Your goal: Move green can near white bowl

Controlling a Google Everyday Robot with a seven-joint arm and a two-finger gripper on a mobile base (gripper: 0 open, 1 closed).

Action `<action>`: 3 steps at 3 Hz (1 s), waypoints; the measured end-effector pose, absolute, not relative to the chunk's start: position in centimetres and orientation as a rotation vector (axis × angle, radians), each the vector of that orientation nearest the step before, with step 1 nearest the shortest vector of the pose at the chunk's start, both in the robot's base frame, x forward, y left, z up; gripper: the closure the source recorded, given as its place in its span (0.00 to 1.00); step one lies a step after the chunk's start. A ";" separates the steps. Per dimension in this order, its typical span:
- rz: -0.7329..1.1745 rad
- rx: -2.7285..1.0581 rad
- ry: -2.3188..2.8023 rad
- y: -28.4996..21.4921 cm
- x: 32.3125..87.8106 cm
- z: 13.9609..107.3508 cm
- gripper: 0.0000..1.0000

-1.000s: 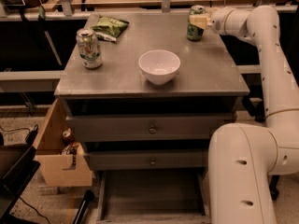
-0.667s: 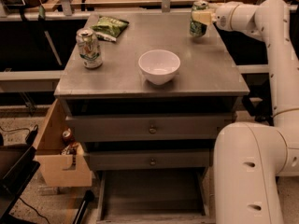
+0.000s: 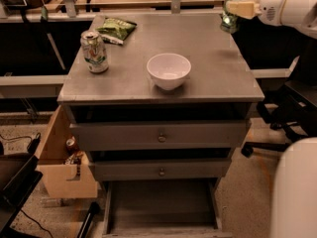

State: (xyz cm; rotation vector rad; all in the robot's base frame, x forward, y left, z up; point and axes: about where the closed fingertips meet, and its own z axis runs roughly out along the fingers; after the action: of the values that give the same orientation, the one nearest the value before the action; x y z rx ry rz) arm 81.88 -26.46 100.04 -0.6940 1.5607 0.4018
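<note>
Cabinet top (image 3: 208, 68), far-right claw (image 3: 234, 7) clasping green can (image 3: 228, 23)

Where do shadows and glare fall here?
Camera view: the round glossy white bowl casts a soft shadow on the grey metal table; a glint shows on the slim green aluminium can, held by the gripper at the table's far right corner.

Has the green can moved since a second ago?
Yes. The gripper, at the table's back right corner, holds the green can, which has shifted up and right, farther from the white bowl.
</note>
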 end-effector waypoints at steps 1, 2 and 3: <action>0.435 -0.723 1.504 -28.6 74.6 103.0 1.00; 0.554 -0.812 1.451 -27.3 68.6 100.3 1.00; 0.711 -0.949 1.432 -24.0 64.9 94.6 1.00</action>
State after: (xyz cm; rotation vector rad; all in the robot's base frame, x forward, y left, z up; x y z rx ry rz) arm 64.86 -24.05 94.61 -0.9494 1.4318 0.7110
